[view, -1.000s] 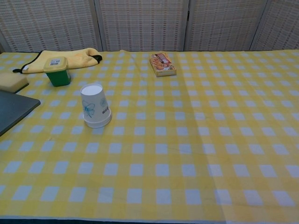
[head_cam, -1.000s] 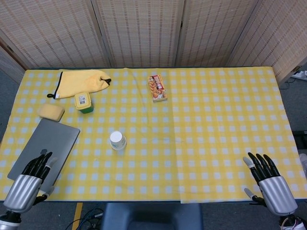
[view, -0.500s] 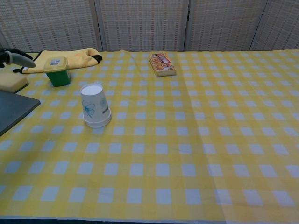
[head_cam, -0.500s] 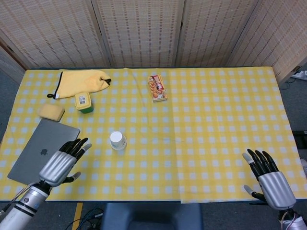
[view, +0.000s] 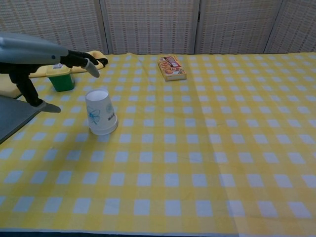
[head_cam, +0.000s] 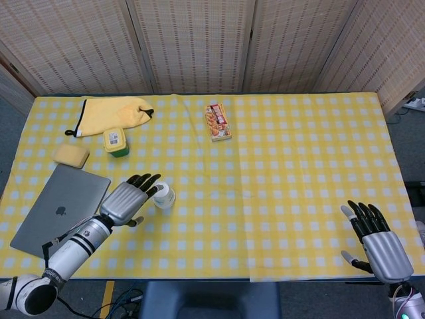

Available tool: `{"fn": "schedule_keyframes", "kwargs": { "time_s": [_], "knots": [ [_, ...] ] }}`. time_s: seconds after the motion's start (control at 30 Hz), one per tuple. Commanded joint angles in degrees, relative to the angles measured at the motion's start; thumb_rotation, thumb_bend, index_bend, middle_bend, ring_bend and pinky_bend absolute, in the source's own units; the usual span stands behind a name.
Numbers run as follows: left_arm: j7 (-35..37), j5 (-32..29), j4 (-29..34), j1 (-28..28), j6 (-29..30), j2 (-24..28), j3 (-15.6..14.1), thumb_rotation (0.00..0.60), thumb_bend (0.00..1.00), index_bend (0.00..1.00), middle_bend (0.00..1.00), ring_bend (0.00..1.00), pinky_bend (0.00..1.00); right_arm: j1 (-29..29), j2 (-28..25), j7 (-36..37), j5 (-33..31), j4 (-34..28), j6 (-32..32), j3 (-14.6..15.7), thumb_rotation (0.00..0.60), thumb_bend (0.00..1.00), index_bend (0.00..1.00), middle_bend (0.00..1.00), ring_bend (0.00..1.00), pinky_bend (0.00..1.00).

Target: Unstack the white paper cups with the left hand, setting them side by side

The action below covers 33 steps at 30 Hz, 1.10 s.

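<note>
With the cups [view: 100, 118] standing upside down mid-bench beside the laptop [head_cam: 60, 207], the left hand [head_cam: 126, 201], fingers spread and empty, should grip only the top cup and lift straight up.

Woven reed folding screen [head_cam: 199, 43] lines the back, panels split by dark seams. Table [head_cam: 312, 166] under yellow-white checked cloth, a crease running front to back. Grey floor [head_cam: 13, 126] at both sides. Even, soft lighting.
</note>
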State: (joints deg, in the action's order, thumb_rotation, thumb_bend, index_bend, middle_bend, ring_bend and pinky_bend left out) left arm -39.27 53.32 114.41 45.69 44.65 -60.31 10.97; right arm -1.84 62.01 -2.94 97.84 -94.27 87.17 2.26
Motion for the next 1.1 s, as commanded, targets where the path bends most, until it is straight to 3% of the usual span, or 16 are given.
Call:
{"fn": "schedule_keyframes", "kwargs": {
  "time_s": [0.03, 0.43, 0.73, 1.1],
  "knots": [
    [-3.14, -6.73, -4.41, 6.39, -2.85, -3.06, -0.07, 0.600, 0.30, 0.17, 0.00, 0.00, 0.16, -0.14, -0.03, 0.02, -0.19, -0.02, -0.25, -0.04, 0.600, 0.19, 0.00, 0.00, 0.00, 0.00],
    [-5.82, -21.63, -11.37, 19.36, -5.15, -5.92, -4.69, 0.600, 0.30, 0.19, 0.00, 0.00, 0.16, -0.72, -0.29, 0.30, -1.79, -0.28, -1.38, -0.46, 0.600, 0.19, 0.00, 0.00, 0.00, 0.00],
    [-5.25, -25.72, -12.88, 23.72, -4.31, -5.90, -8.41, 0.600, 0.30, 0.22, 0.00, 0.00, 0.16, -0.76, -0.35, 0.28, -1.67, -0.38, -1.34, -0.26, 0.600, 0.19, 0.00, 0.00, 0.00, 0.00],
    [-3.91, -26.36, -11.64, 25.43, -1.79, -4.88, -11.69, 0.600, 0.30, 0.26, 0.00, 0.00, 0.16, -0.58, -0.39, 0.28, -1.22, -0.36, -0.81, 0.01, 0.600, 0.19, 0.00, 0.00, 0.00, 0.00]
  ]
}}
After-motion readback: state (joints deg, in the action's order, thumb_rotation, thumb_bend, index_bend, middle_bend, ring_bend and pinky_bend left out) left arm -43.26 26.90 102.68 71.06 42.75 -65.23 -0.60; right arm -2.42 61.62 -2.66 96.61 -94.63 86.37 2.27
